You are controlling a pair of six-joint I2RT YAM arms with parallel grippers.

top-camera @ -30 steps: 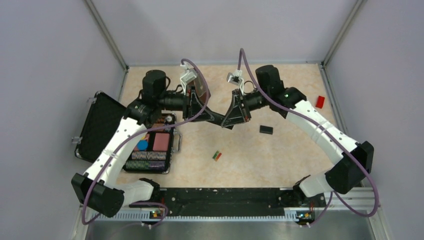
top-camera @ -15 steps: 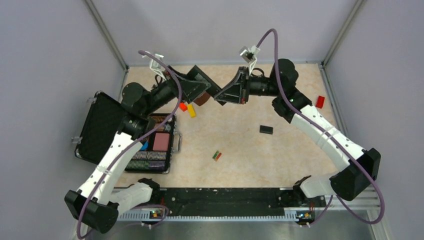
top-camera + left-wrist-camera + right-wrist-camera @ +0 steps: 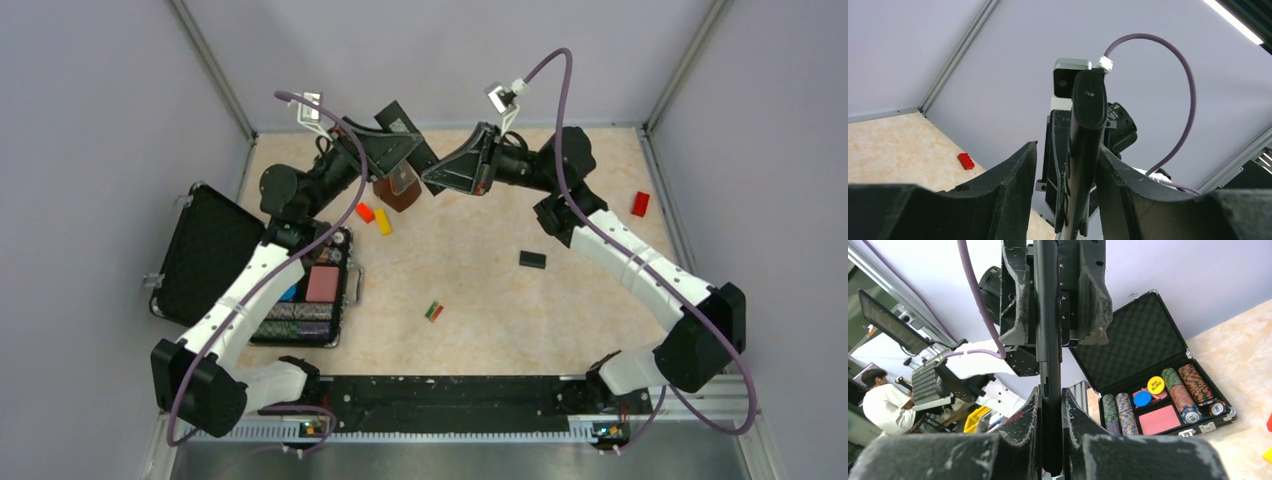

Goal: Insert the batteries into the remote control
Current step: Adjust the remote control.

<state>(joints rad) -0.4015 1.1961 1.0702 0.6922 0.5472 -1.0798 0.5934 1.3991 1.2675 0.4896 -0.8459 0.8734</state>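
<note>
Overhead, the right gripper (image 3: pixel 1050 400) is clenched on the remote control (image 3: pixel 1046 335), which is held aloft above the table's far edge. The left gripper (image 3: pixel 1067 150) straddles the same bar with its jaws parted, seemingly slack on one side. The batteries (image 3: pixel 434 312) lie together on the beige table (image 3: pixel 560 310), well apart from both grippers, with bare surface around them. Grey walls (image 3: pixel 100 150) enclose the table.

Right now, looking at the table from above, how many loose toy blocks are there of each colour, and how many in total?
Red blocks: 2
Yellow block: 1
Total: 3
</note>
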